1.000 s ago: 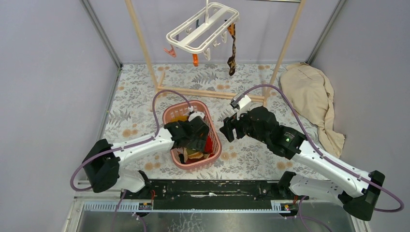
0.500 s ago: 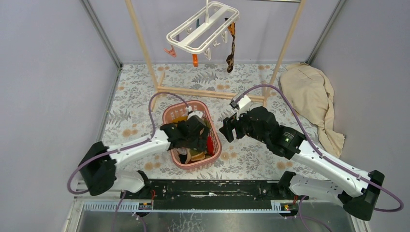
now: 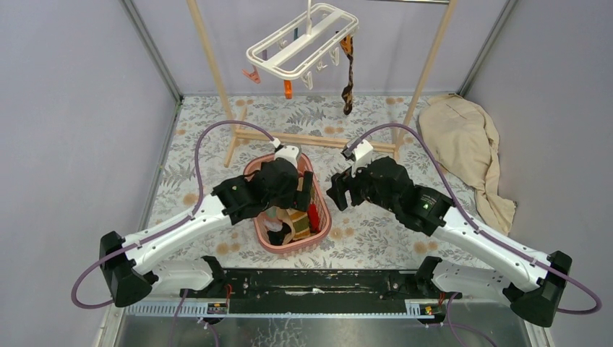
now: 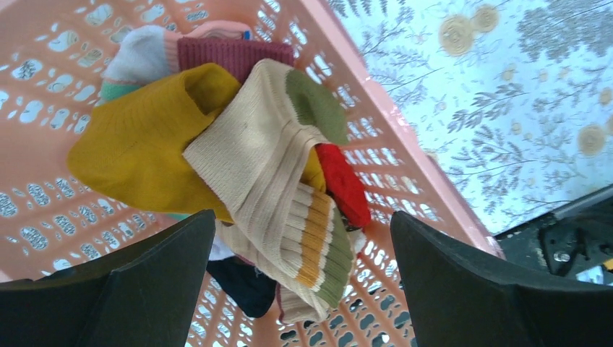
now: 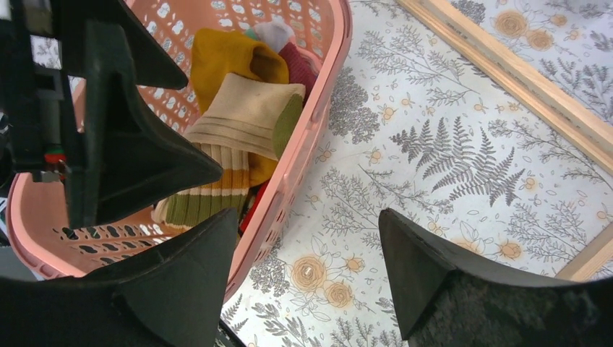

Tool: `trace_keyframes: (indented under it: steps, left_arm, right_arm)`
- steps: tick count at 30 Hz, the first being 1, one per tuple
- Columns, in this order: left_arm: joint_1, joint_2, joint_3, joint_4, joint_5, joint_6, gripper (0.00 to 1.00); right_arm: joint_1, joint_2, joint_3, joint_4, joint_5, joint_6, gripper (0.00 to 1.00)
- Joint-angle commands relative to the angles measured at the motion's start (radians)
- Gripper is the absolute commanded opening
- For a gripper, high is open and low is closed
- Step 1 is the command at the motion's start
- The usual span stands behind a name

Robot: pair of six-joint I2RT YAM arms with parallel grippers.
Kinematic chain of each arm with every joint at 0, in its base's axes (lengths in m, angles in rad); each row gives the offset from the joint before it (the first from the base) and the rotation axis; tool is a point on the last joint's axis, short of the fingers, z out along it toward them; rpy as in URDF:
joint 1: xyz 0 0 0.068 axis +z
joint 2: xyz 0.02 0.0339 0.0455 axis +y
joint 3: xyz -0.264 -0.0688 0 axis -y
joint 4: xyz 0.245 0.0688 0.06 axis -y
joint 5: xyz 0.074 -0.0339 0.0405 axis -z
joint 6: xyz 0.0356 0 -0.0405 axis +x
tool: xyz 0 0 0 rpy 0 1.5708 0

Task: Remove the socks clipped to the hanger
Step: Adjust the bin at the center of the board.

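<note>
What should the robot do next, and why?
Probably lift the right fingers, open and empty, up toward the brown sock hanging from the hanger. It is the only sock seen clipped there; the others lie in the basket, over which the left fingers hover open.

White hanger (image 3: 306,37) holds one brown sock (image 3: 349,75); other socks (image 4: 260,166) heaped in pink basket (image 4: 43,144).

Open table (image 3: 376,231) lies between the pink basket (image 3: 293,248) and beige cloth (image 3: 463,144); the wooden rack's base rail (image 3: 318,139) crosses the table below the hanger (image 3: 318,49)
</note>
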Motion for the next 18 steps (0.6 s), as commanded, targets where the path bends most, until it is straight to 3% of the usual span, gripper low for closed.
trace_keyframes:
  steps: [1,5,10,15,18]
  left_arm:
    - [-0.004,-0.003,-0.041,0.028,-0.071,0.034,0.99]
    - [-0.003,-0.076,-0.065,0.13,-0.138,0.044,0.99]
    - [0.008,-0.162,-0.053,0.184,-0.303,0.09,0.99]
    - [0.112,-0.156,-0.075,0.285,-0.302,0.136,0.99]
    - [0.168,-0.106,-0.082,0.326,-0.283,0.148,0.99]
  right_arm:
    - [0.003,0.001,0.065,0.007,0.088,0.013,0.8]
    - [-0.048,0.007,0.094,0.015,0.158,0.025,0.82]
    - [-0.197,0.009,0.067,0.09,-0.079,0.09,0.8]
    - [-0.189,0.095,0.05,0.1,-0.345,0.113,0.68]
    - [-0.111,0.124,0.046,0.057,-0.309,0.087,0.64]
